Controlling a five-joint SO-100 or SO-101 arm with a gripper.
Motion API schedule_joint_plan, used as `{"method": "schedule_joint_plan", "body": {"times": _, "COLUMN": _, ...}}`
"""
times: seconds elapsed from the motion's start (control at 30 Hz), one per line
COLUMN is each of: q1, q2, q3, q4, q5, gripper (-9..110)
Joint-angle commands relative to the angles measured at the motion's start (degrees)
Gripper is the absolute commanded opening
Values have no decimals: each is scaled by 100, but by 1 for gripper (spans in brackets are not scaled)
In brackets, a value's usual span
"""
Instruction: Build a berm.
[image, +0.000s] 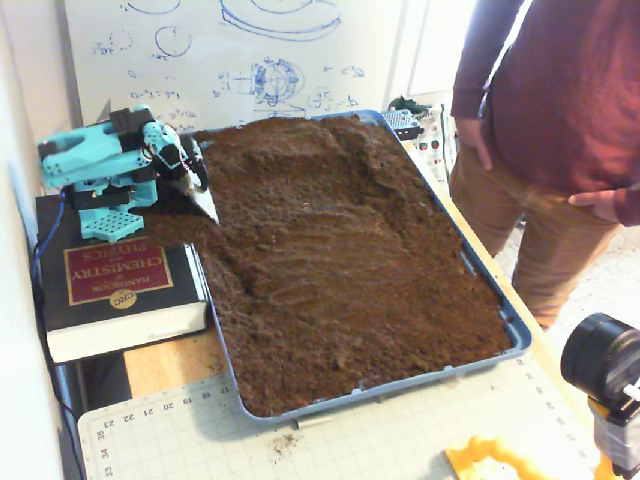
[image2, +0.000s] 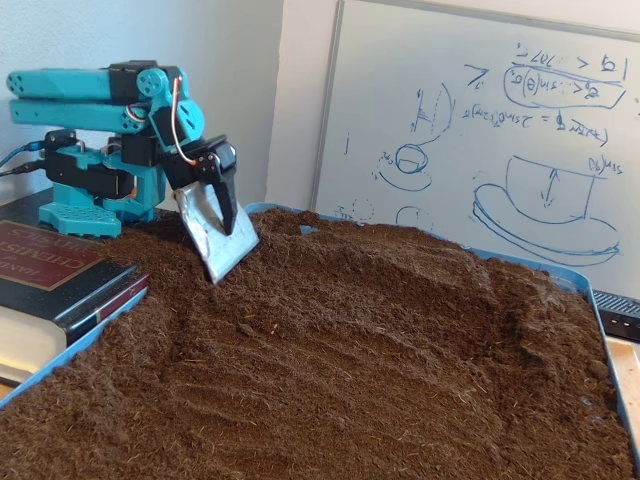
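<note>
Resting its blade at the soil's edge, the arm looks poised to push earth toward the berm.

Folded low over its turquoise base, which stands on a thick book (image: 120, 285) so the arm clears the blue tray (image: 520, 335), the hand (image2: 222, 245) points steeply down with a silvery scoop blade (image2: 215, 235) fixed along one finger, its tip touching the soil in the tray's corner beside the base. Whether the black finger presses shut against the blade or stands slightly off it cannot be told. The berm (image: 375, 170) runs as a raised ridge along the far and right side of the tray, well apart from the blade, nearest the whiteboard (image2: 480, 130).
</note>
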Motion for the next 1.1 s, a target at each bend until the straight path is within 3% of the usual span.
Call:
{"method": "schedule_joint_plan", "body": {"times": 0.0, "q1": -18, "q2": -1107, "q3": -870, "q4": -246, "q5": 18, "gripper": 0}}
{"method": "schedule_joint_plan", "body": {"times": 0.67, "q1": -26, "q2": -8358, "q3": -3955, "q4": -1942, "q5": -35, "gripper": 1}}
{"method": "schedule_joint_plan", "body": {"times": 1.07, "q1": -26, "q2": -10099, "q3": -7646, "q4": -2312, "q5": 44, "gripper": 1}}
